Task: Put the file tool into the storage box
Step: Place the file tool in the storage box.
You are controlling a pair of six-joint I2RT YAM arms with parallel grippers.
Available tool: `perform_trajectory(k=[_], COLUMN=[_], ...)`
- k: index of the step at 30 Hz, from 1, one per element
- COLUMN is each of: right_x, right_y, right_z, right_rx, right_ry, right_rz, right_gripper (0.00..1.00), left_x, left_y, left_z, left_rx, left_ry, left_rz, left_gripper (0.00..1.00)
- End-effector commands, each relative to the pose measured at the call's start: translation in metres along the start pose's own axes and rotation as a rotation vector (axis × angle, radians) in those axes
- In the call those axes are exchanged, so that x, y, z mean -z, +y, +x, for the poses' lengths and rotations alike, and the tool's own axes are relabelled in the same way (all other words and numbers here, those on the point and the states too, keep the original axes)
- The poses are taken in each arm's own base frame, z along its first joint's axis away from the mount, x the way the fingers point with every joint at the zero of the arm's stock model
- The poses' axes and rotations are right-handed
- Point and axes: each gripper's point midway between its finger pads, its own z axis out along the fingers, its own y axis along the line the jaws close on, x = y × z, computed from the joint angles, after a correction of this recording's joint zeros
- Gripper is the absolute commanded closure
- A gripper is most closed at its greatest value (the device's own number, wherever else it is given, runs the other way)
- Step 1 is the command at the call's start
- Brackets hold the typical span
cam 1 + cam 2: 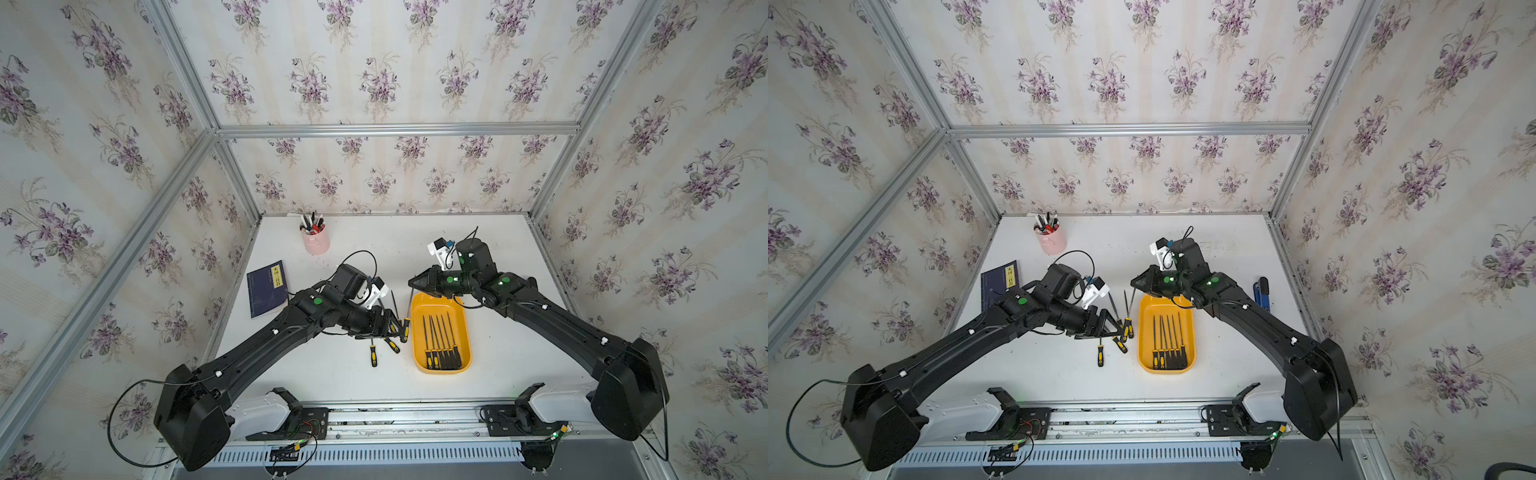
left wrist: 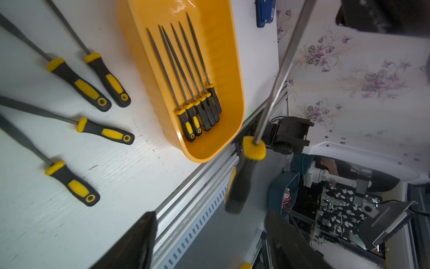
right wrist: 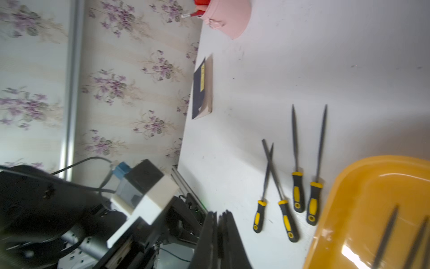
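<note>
File tool (image 2: 254,149) hangs handle-down in handover: my left fingers (image 2: 139,237) stand open by its handle, my right fingers (image 3: 208,242) grip its blade tip. Next I should swing it right, over the storage box (image 1: 444,309) beside it, and lower.

The right fingers (image 1: 1139,283) pinch the file tool (image 1: 1129,327) by its tip, beside the storage box (image 1: 1167,305).

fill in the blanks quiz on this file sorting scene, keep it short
The storage box holds ____ files.
____ loose files lie on the table.
The left gripper stands ____, not shut, around the handle of the lifted file that the right gripper pinches.
Missing: six; four; open.
</note>
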Motion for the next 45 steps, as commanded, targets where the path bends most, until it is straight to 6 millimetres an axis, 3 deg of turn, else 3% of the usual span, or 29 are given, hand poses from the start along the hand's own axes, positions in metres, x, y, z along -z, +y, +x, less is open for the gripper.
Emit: perform_trajectory(k=[1, 7, 12, 26, 45], right_x=[0.004, -0.003, -0.013, -0.042, -0.059], right_y=[-0.057, -0.101, -0.110, -0.121, -0.129], right_z=[0.023, 0.035, 0.036, 0.059, 0.070], right_rx=[0.006, -0.022, -0.028, -0.021, -0.012], right_ry=[0.109, 0.181, 0.199, 0.286, 0.321], right_rz=[0.266, 0.431, 0.444, 0.454, 0.457], right_gripper=[1.00, 1.00, 1.00, 1.00, 1.00], left_x=[0.010, 0.019, 0.020, 0.015, 0.011], left_y=[0.019, 0.030, 0.036, 0.048, 0.057], left_z=[0.001, 0.000, 0.001, 0.003, 0.007], left_rx=[0.044, 0.061, 0.072, 0.081, 0.095], left_ry=[-0.027, -0.056, -0.062, -0.048, -0.035], left_rz=[-0.092, -0.139, -0.158, -0.185, -0.193], left_gripper=[0.01, 0.00, 0.00, 0.00, 0.00])
